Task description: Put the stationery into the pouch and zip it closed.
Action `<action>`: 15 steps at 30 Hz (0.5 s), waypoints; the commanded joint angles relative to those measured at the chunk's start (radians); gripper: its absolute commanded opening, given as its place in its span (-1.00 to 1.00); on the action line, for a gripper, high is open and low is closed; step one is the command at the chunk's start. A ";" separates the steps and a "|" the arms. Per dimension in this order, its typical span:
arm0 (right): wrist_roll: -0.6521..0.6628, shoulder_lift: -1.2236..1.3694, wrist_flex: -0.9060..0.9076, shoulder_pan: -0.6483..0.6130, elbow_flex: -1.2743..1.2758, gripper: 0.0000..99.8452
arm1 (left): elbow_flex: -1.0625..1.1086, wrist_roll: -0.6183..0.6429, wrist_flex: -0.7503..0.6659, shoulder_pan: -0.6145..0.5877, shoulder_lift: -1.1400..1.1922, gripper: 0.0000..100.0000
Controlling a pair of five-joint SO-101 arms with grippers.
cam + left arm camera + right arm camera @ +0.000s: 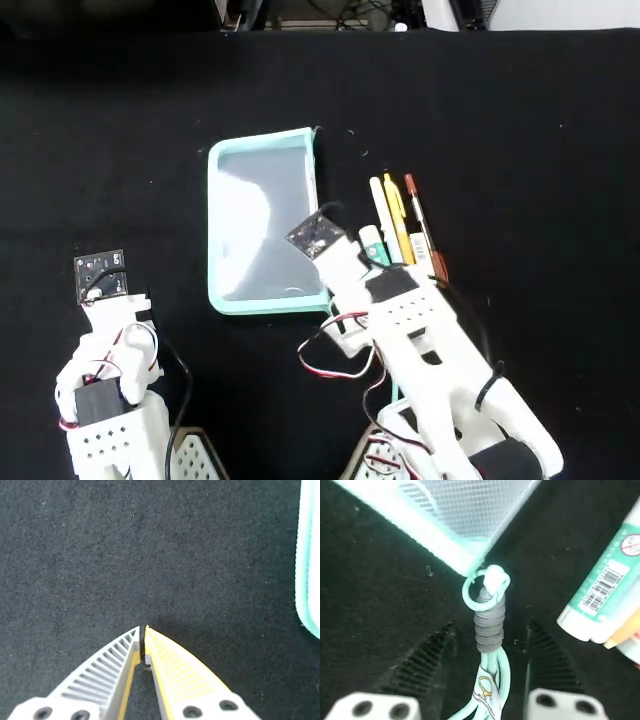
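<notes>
A mint-green pouch (260,225) with a mesh face lies flat in the middle of the black table. Beside its right edge lie several pens: a cream one (380,212), a yellow one (396,215) and a brown one (419,218), plus a white-and-green glue stick (371,240). My right arm (420,340) reaches to the pouch's near right corner. My right gripper (490,627) is open, its fingers on either side of the zipper pull cord (489,617) without touching it. My left gripper (144,628) is shut on nothing above bare cloth, left of the pouch edge (309,555).
The glue stick (602,587) lies close to one finger of the right gripper. My left arm (105,350) stands at the near left corner, well apart from the pouch. The black cloth (500,120) covers the whole table.
</notes>
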 commanded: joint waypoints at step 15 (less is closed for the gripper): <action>-0.002 -0.016 -0.210 -0.015 0.108 -0.62 | 0.016 -0.008 0.006 0.012 -0.005 -0.94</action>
